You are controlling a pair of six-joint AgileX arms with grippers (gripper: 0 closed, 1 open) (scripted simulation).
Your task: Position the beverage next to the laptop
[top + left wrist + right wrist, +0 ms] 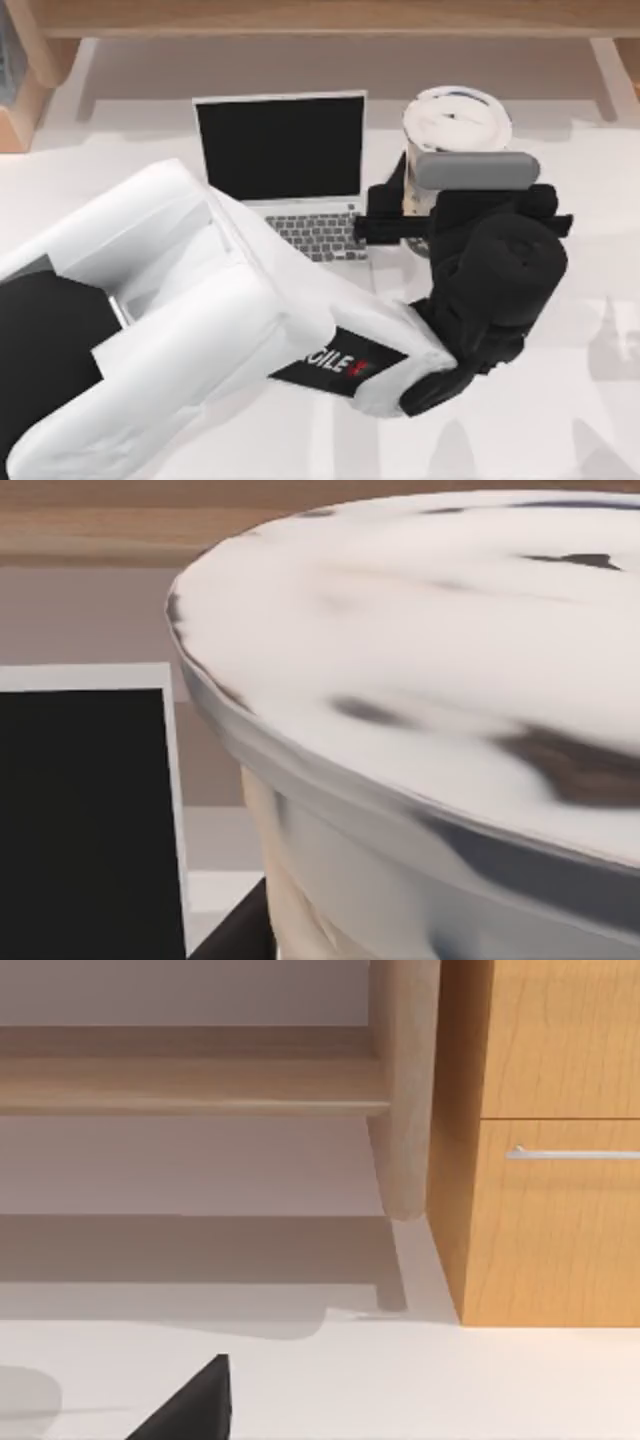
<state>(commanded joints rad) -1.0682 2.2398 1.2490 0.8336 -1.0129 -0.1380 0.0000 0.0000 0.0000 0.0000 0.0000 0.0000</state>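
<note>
Left gripper point(412, 212) at round (white-lidded) beverage point(457, 118)

White beverage point(457, 117) lid with dark smudges; silver laptop point(283, 170), black screen, grey keys.

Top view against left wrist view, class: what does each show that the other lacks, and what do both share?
Top view alone: the laptop's keys, the left arm reaching across the white table, its tool at the cup's side. Left wrist view alone: the cup's pale side wall up close. Both: the beverage with its marked lid, beside the laptop.
</note>
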